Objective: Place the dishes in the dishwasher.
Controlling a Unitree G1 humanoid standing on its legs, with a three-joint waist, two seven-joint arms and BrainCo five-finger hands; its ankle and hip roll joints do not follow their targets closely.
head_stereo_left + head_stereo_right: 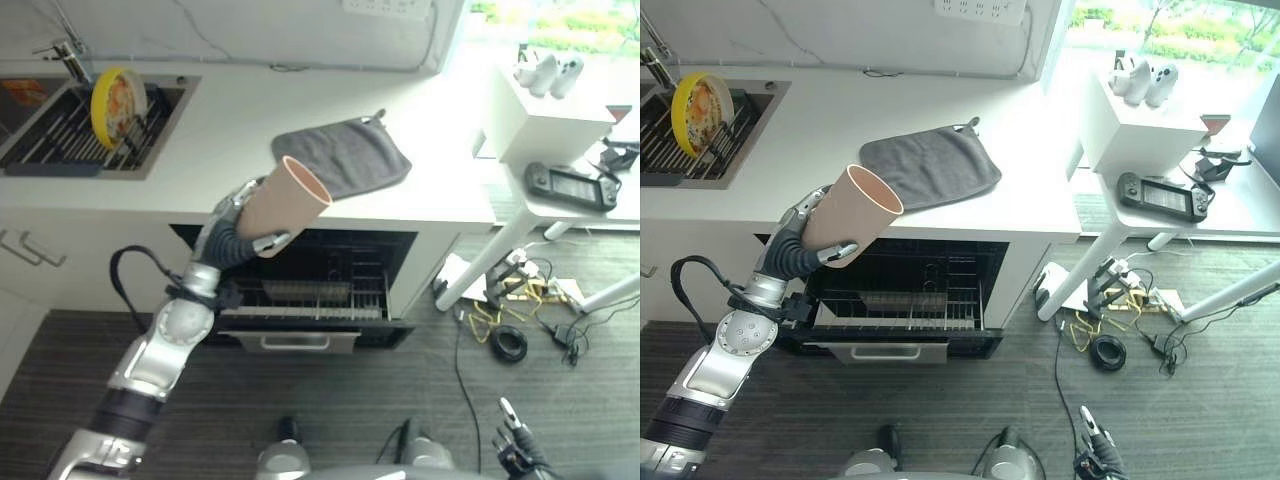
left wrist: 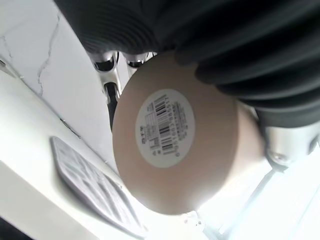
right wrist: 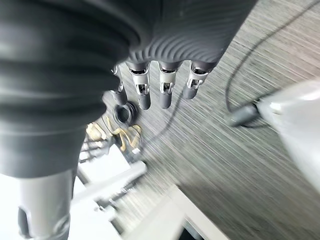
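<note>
A home kitchen — white counter point(image 1: 230, 130), steel sink point(image 1: 60, 135), open dishwasher point(image 1: 310, 285) under it, dark wood-look floor point(image 1: 330, 400).

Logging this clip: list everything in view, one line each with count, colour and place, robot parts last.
Cup: one, beige, tilted in the left hand above the open dishwasher.
Dishwasher: one, dark inside, under the counter, rack pulled out.
Cloth: one, grey, flat on the white counter.
Plate: one, yellow, upright in the sink rack.
Game controller: one, dark, on the white side table.
White box: one, on that table, small white items on top.
Cables: tangled, yellow and black, on the floor.
Left hand: curled round the cup.
Right hand: fingers relaxed, over the floor.
</note>
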